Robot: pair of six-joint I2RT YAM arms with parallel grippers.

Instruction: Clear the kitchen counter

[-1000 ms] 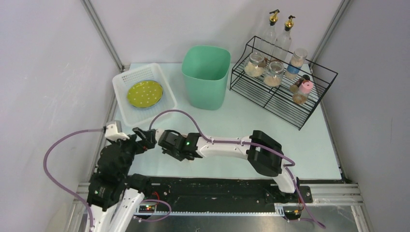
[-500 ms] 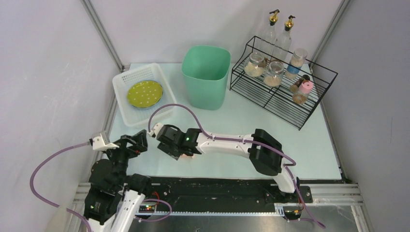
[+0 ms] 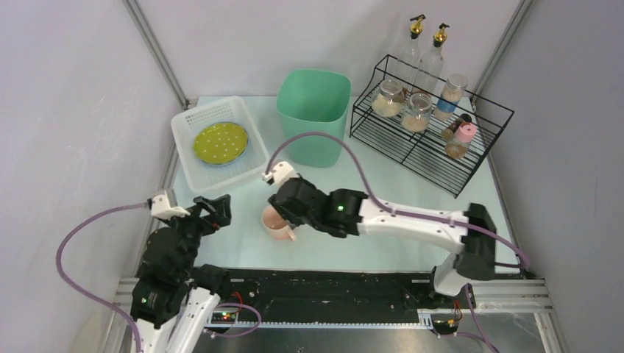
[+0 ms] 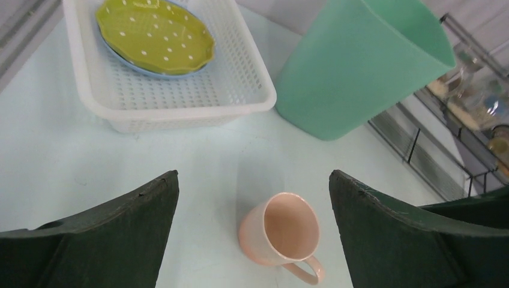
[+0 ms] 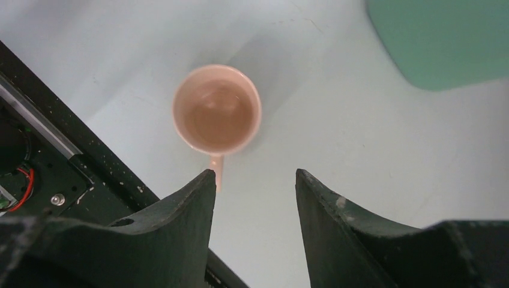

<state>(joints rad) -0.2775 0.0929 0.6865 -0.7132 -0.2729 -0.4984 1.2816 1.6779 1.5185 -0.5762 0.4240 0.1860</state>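
right gripper (image 5: 253,180): jaws apart, empty, over pink mug (image 5: 217,108) | left gripper (image 4: 253,180): wide apart, empty | mug: upright on surface (image 5: 372,156), near front rail (image 3: 331,283) | advice: lower, straddle one wall clear of the handle, close gently, lift straight

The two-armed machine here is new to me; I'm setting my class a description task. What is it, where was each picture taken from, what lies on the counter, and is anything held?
It is a robot with two arms, each ending in two fingers. One picture looks down from above; the others come from a camera on each wrist. On the kitchen counter stand a white basket holding a yellow-green plate, a green bin, a wire rack of jars and a pink mug. The left fingers and right fingers are open, the right pair above the mug. Nothing is held.
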